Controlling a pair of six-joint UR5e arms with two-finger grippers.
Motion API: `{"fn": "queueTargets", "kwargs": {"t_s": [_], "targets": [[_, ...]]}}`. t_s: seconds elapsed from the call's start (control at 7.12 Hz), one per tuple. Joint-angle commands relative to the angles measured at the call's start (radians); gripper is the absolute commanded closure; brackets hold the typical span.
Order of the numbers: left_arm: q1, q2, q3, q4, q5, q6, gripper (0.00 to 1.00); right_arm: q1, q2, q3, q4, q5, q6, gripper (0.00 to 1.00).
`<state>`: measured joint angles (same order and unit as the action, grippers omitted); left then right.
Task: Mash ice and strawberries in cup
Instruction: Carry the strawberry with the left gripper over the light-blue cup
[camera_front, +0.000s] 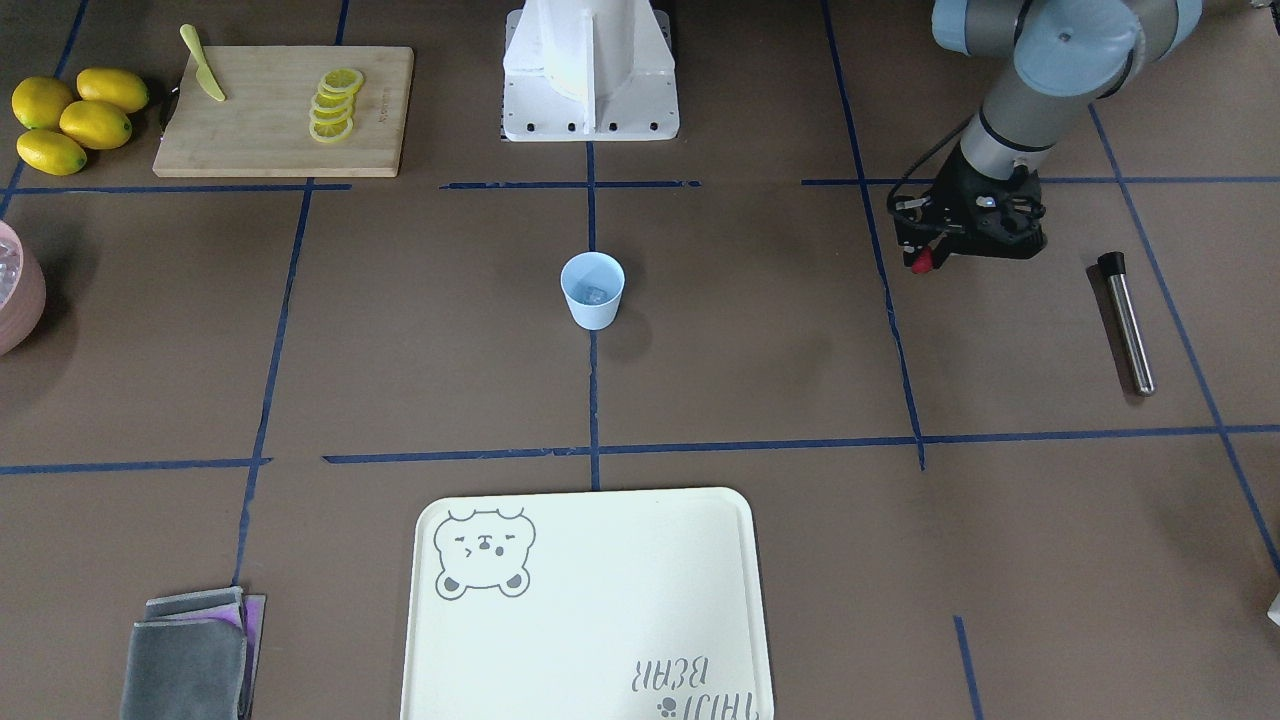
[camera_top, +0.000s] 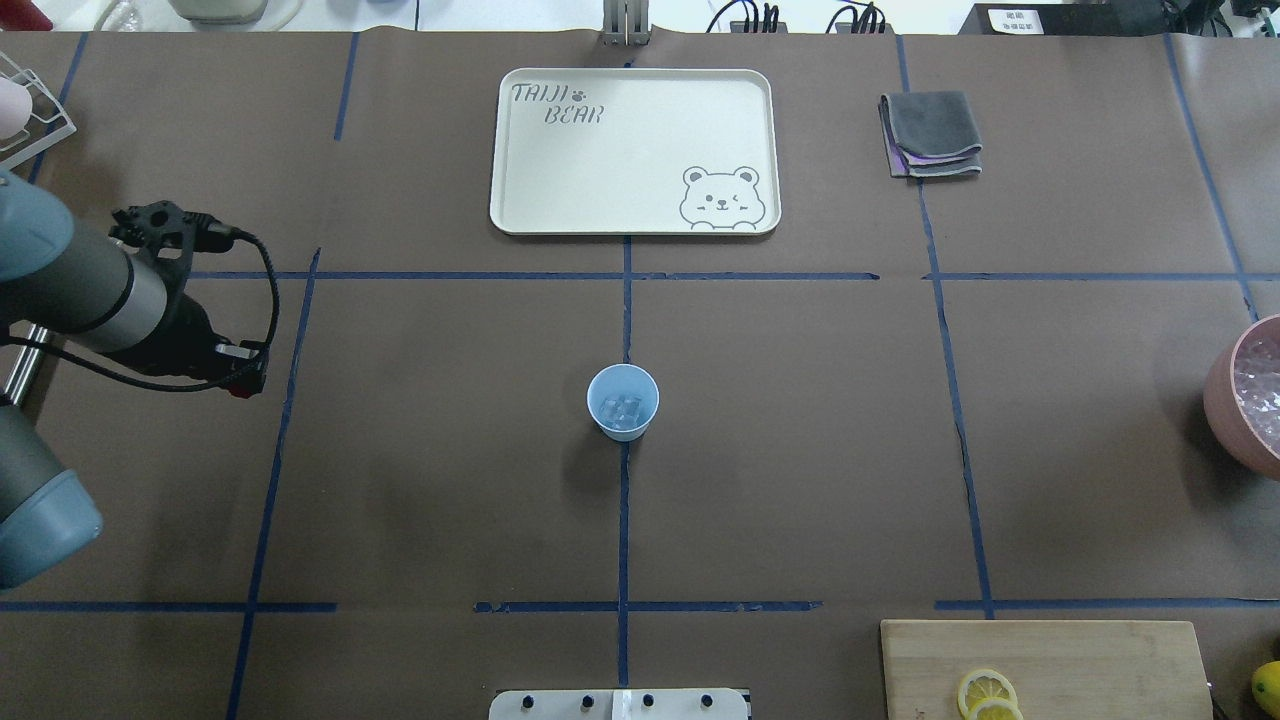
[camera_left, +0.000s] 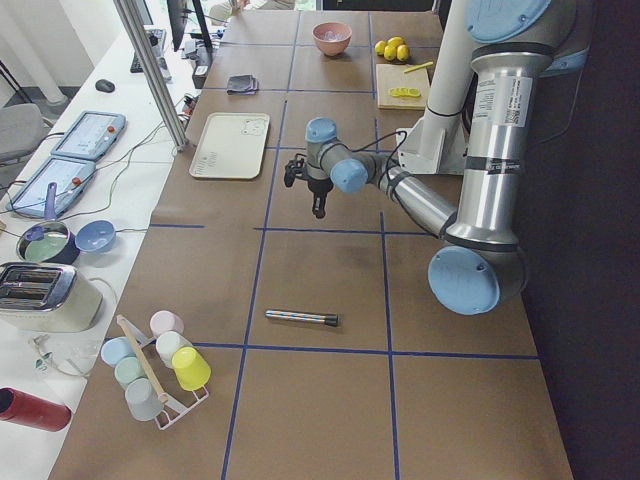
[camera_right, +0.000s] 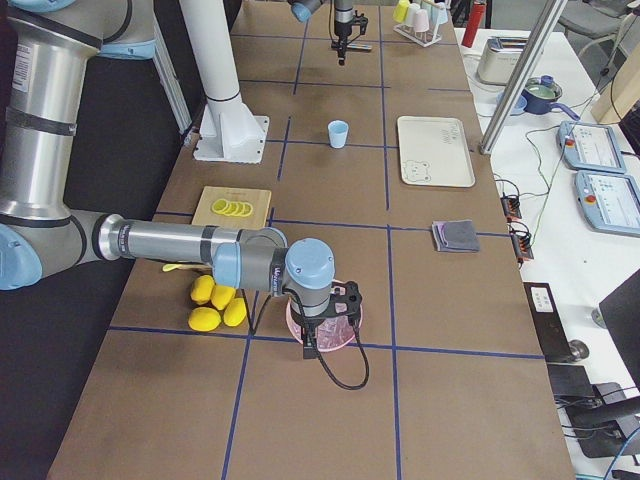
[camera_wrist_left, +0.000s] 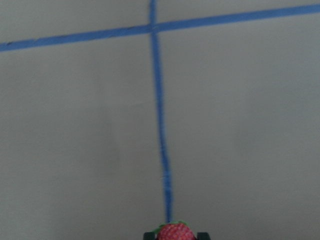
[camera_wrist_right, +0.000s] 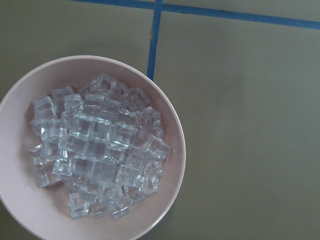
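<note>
The light-blue cup (camera_front: 592, 296) (camera_top: 622, 425) stands upright at the table's centre with a few ice cubes (camera_top: 622, 408) in its bottom. My left gripper (camera_front: 922, 262) (camera_top: 243, 385) hovers well off to the cup's side, shut on a small red strawberry (camera_wrist_left: 175, 233) with a green top. More ice (camera_wrist_right: 100, 150) fills the pink bowl (camera_wrist_right: 178, 135). My right gripper (camera_right: 325, 338) hangs over that bowl; I cannot tell whether it is open or shut, and its fingers do not show in the right wrist view.
A metal muddler rod (camera_front: 1127, 322) lies beyond the left gripper. A cutting board (camera_front: 250, 130) with lemon slices and a knife, whole lemons (camera_front: 75, 120), a cream tray (camera_front: 590, 620), a folded grey cloth (camera_front: 190, 665) and a cup rack (camera_left: 155, 365) ring the table.
</note>
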<state>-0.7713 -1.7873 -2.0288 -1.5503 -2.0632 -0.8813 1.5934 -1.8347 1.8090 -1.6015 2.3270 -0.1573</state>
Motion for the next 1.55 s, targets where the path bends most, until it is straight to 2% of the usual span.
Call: {"fn": "queueTargets", "kwargs": {"t_s": [0.0, 0.28, 0.42, 0.56, 0.7, 0.98, 1.12, 1.26, 1.41], "targets": [[0.065, -0.253, 0.004, 0.220, 0.005, -0.118, 1.00, 0.000, -0.001, 0.003, 0.000, 0.002, 0.001, 0.00], [0.162, -0.483, 0.135, 0.222, 0.009, -0.336, 1.00, 0.000, -0.001, 0.003, 0.000, 0.003, 0.001, 0.00], [0.197, -0.565, 0.210, 0.220, 0.078, -0.397, 1.00, 0.000, -0.001, 0.004, 0.000, 0.003, 0.001, 0.00], [0.243, -0.617, 0.269, 0.219, 0.125, -0.424, 1.00, 0.000, -0.001, 0.004, 0.000, 0.003, 0.001, 0.00], [0.250, -0.673, 0.341, 0.216, 0.130, -0.450, 1.00, 0.000, -0.001, 0.004, 0.000, 0.003, -0.001, 0.00], [0.282, -0.687, 0.378, 0.193, 0.193, -0.470, 1.00, 0.000, -0.001, 0.004, 0.000, 0.003, -0.001, 0.00], [0.282, -0.688, 0.380, 0.191, 0.193, -0.472, 0.95, 0.000, -0.001, 0.004, 0.000, 0.003, -0.001, 0.00], [0.282, -0.695, 0.378, 0.191, 0.193, -0.472, 0.59, 0.000, -0.001, 0.007, 0.001, 0.003, -0.001, 0.00], [0.282, -0.693, 0.375, 0.193, 0.198, -0.470, 0.01, 0.000, -0.001, 0.009, 0.000, 0.003, 0.001, 0.00]]}}
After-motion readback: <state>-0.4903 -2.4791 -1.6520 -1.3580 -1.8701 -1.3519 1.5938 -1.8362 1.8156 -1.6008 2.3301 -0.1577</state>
